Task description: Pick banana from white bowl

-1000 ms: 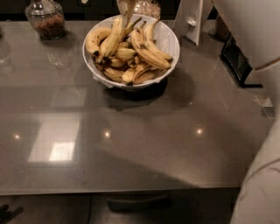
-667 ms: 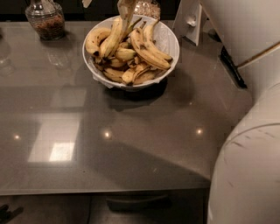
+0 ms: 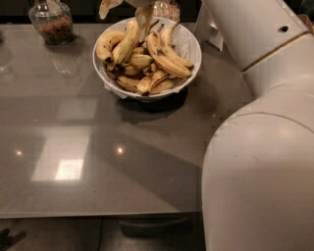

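Observation:
The white bowl stands at the far middle of the grey table and is heaped with ripe, speckled bananas. The long, fairly straight banana lies on the left of the heap, its upper end pointing to the far rim. My gripper hangs over the far side of the bowl at the top edge of the camera view. It is open: one tan finger is to the left above the rim, and the other finger reaches down beside the long banana's upper end. It holds nothing.
My white arm fills the right side of the view and hides that part of the table. A glass jar with brown contents stands at the far left. A white object stands behind the bowl on the right.
My arm has swung further into view on the right and now covers much more of the table. The gripper stays over the bowl's far side. The bananas have not moved.

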### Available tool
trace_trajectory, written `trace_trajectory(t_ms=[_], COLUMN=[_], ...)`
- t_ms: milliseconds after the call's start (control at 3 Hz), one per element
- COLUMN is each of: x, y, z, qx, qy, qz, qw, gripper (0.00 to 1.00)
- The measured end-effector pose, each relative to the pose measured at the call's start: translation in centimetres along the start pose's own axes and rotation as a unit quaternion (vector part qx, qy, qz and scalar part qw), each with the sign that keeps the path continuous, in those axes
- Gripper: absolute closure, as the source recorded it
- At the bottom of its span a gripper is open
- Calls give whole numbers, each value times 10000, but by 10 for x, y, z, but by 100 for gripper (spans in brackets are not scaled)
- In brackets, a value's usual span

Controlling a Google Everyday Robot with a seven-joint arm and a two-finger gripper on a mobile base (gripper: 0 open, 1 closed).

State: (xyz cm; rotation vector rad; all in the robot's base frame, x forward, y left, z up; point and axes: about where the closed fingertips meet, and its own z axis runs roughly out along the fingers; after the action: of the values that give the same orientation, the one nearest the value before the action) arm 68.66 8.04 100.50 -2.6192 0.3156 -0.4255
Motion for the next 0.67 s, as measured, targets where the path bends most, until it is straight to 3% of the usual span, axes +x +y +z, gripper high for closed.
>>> trace_trajectory(t_ms=[667], x=[21], y=[10], z=[29], qx=[-206], qy=[-111], qz=[81], qw=[9997], gripper=[38])
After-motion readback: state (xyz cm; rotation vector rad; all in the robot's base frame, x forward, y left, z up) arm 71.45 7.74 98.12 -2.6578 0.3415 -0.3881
